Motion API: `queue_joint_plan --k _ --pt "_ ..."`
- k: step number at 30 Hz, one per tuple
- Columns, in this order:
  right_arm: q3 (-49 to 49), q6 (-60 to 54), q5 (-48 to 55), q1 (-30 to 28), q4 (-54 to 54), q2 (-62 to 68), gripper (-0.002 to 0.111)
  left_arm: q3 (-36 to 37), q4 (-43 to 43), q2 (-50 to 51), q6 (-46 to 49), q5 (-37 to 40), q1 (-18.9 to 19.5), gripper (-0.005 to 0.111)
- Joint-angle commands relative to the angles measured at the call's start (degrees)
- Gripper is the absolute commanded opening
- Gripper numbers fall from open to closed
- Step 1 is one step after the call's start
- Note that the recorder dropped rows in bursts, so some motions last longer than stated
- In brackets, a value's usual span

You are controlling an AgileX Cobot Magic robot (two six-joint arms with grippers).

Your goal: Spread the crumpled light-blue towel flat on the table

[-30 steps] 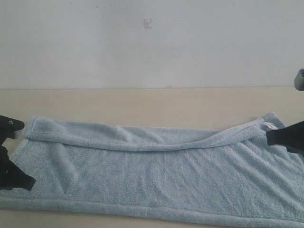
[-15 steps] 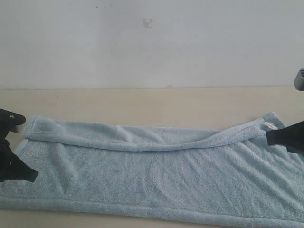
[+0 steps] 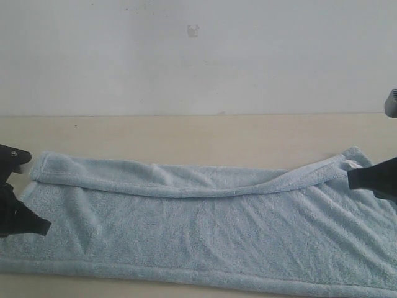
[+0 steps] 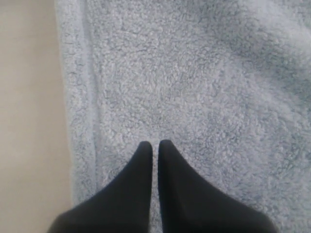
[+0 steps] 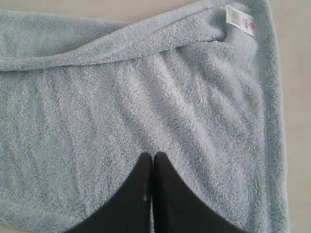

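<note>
We've got the towel [image 3: 205,236] stretched long across the bench [image 3: 186,133] and nearly flat, but its far hem [image 3: 186,189] lies folded over toward us, so we judge the job unfinished. Our left tool [image 4: 153,144] hangs over the left end just inside the border. Our right tool [image 5: 152,155] covers the other end near the white label [image 5: 240,19], one per end as if to work the cloth outward; both are pinched to a hairline slit, with no cloth seen between them.
</note>
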Motion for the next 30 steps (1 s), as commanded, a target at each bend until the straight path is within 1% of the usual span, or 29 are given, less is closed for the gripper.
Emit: queue_joint_plan --k 1,9,13,16,17,19,20,24,27,30 --pt "0.2 -0.6 -0.5 0.1 0.0 -0.5 0.0 0.2 0.0 1.5 -0.7 -1.1 0.5 0.004" --pt "0.2 -0.6 -0.5 0.1 0.0 -0.5 0.0 0.2 0.0 5.5 -2.1 3.5 0.5 0.004" --pt "0.2 -0.6 -0.5 0.1 0.0 -0.5 0.0 0.2 -0.4 6.0 -5.1 10.9 0.5 0.004" --pt "0.2 -0.6 -0.5 0.1 0.2 -0.5 0.0 0.2 -1.0 6.0 -5.3 17.3 0.4 0.004" --pt "0.2 -0.6 -0.5 0.1 0.2 -0.5 0.0 0.2 -1.7 6.0 -5.3 19.4 0.4 0.004" --pt "0.2 -0.6 -0.6 0.1 0.7 -0.5 0.0 1.7 -6.2 5.9 -2.4 23.0 0.4 0.004" --pt "0.2 -0.6 -0.6 0.1 0.9 -0.5 0.0 3.7 -9.2 5.4 0.2 23.4 0.4 0.004" --pt "0.2 -0.6 -0.6 0.1 1.3 -0.5 0.0 8.0 -11.6 2.5 0.5 22.9 0.0 0.004" --pt "0.2 -0.6 -0.5 0.1 1.3 -0.5 0.0 8.1 -11.0 -1.2 0.5 23.2 -1.6 0.004" --pt "0.2 -0.6 -1.1 0.1 2.0 -0.5 0.0 7.2 -9.4 -4.7 -1.0 23.0 -1.6 0.004"
